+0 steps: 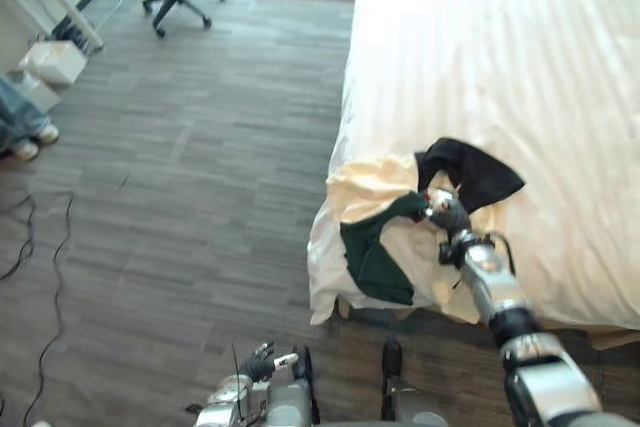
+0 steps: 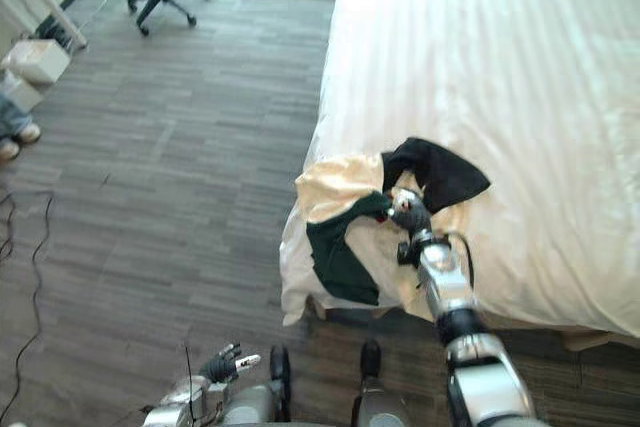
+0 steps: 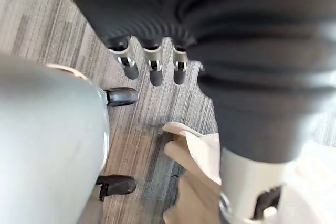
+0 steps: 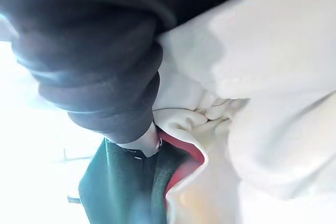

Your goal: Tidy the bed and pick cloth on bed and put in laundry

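Cloth heap of crumpled cream, dark-green and black fabric [image 1: 372, 247] lies on the near corner of the wide white-sheeted bed [image 1: 500, 47], about 4 o'clock from the view's middle, partly draped over the edge. The right hand [image 1: 447, 213] is sunk into it beside the black fold, probably to gather it; whether its fingers have closed, I cannot tell. The left hand [image 3: 156, 76], fingers slack and empty, hangs at 7 o'clock over the grey plank floor [image 1: 180, 147], clear of the work.

no legible text or labels
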### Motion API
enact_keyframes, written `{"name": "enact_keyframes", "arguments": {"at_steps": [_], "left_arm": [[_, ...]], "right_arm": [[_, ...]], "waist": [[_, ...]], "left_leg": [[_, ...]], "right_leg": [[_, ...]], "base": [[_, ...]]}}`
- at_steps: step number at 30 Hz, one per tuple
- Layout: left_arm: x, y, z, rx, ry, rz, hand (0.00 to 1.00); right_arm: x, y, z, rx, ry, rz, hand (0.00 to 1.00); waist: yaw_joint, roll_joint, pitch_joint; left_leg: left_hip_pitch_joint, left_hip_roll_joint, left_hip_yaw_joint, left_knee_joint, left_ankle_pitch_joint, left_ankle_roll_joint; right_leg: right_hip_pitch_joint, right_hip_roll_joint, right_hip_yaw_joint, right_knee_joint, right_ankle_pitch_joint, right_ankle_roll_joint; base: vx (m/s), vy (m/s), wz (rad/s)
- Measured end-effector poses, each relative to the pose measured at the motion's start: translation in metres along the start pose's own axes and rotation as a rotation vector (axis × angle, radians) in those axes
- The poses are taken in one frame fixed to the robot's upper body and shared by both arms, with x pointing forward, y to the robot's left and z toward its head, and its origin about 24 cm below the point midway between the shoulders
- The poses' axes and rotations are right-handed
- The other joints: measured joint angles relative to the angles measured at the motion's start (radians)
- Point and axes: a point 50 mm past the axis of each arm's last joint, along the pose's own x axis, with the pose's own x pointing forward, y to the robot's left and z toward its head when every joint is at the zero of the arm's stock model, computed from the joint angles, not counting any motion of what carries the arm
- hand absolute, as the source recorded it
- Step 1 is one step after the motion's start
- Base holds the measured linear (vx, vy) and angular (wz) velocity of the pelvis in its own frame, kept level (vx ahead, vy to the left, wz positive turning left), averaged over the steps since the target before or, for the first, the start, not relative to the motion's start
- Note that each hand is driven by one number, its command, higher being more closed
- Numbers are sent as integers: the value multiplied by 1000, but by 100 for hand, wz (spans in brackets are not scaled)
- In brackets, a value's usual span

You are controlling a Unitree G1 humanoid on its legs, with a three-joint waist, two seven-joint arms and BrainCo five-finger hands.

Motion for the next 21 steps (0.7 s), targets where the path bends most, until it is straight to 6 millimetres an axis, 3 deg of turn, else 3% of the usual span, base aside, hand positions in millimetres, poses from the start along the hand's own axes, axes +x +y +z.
{"name": "enact_keyframes", "arguments": {"at_steps": [2,5,8,13,21], "left_arm": [[-2,4,-7,-48,8,20,0],[-3,7,-15,-98,29,34,0],[-3,1,-15,-148,14,23,0],[-3,-5,-22,-218,24,21,0],[-5,-8,-28,-258,34,29,0]], "right_arm": [[-27,3,-26,128,14,-21,100],[-55,14,-50,232,23,-36,100],[-74,19,-60,285,22,-58,100],[-90,28,-68,315,25,-46,100],[-105,27,-80,329,76,-66,100]], "waist": [[-17,-12,-17],[-50,-23,-40],[-50,-25,-64],[-53,-30,-108],[-76,-20,-123]], "left_leg": [[32,6,26,-1,-12,-4],[75,15,67,-2,-24,-9],[101,20,109,-5,-34,-10],[130,25,171,-10,-56,-10],[153,27,188,-10,-63,-19]], "right_leg": [[22,3,18,-3,-5,2],[53,6,46,-17,-5,2],[70,8,65,-19,-10,7],[70,6,60,-16,-14,2],[85,6,60,-15,-14,2]], "base": [[54,8,-29],[27,3,-34],[-36,4,-32],[-28,16,-30],[7,5,-6]]}}
